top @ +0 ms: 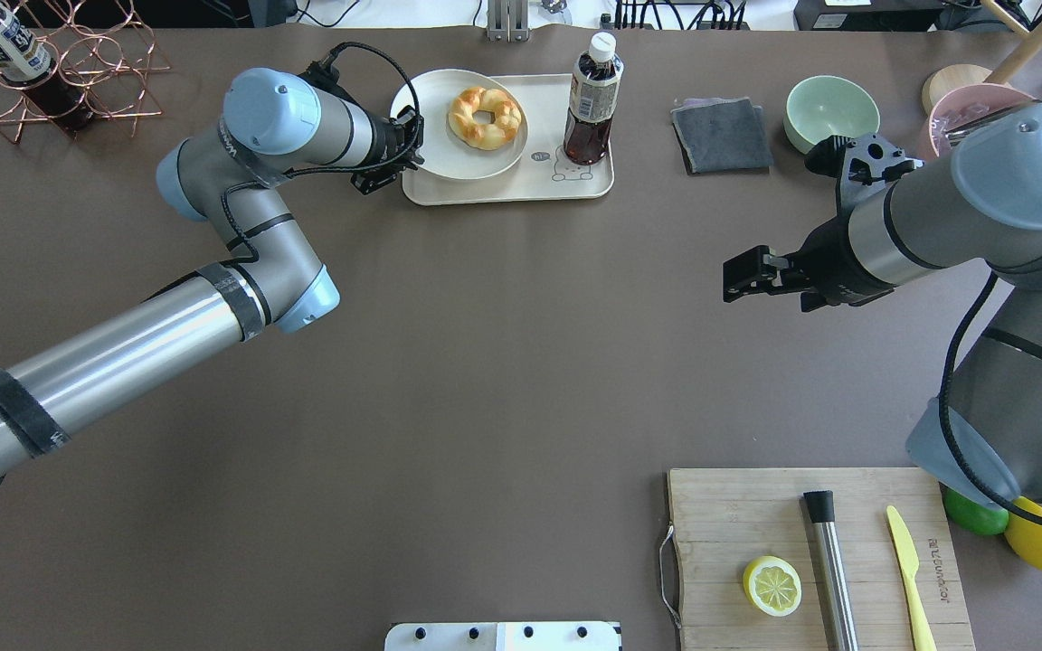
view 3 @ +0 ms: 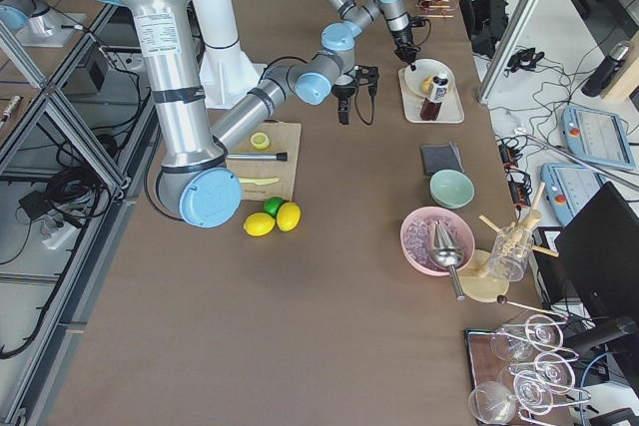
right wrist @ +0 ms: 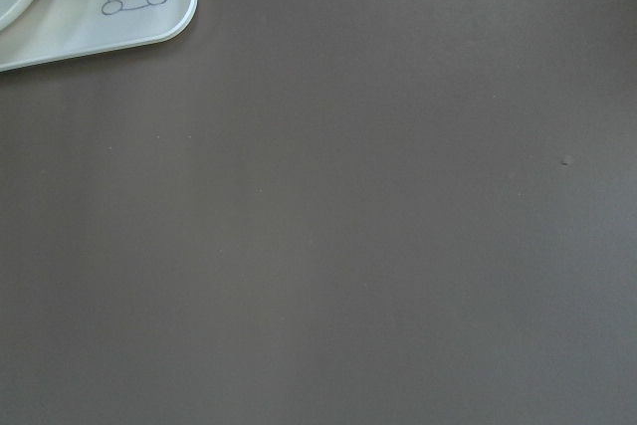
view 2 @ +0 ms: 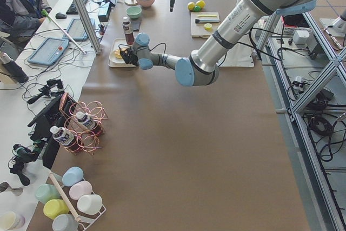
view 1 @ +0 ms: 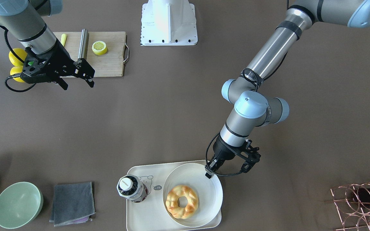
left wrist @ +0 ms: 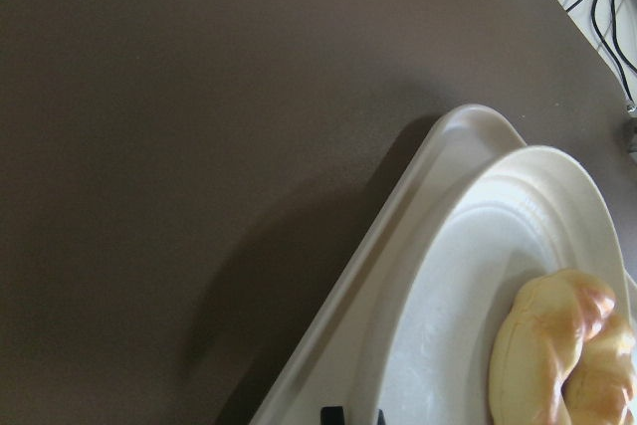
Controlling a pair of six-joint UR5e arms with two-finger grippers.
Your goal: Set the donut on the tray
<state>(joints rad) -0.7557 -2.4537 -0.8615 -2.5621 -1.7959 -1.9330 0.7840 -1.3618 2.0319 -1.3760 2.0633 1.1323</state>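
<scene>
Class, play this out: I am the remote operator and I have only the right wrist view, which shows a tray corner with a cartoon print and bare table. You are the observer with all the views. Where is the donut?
Observer: The donut lies on a round plate, and the plate stands on the tray.
Operator: Which gripper is nearest it?
Observer: The left gripper, at the plate's edge, on the side away from the bottle. It holds nothing.
Operator: And the right one?
Observer: The right gripper is open and empty, well apart from the tray.
</scene>
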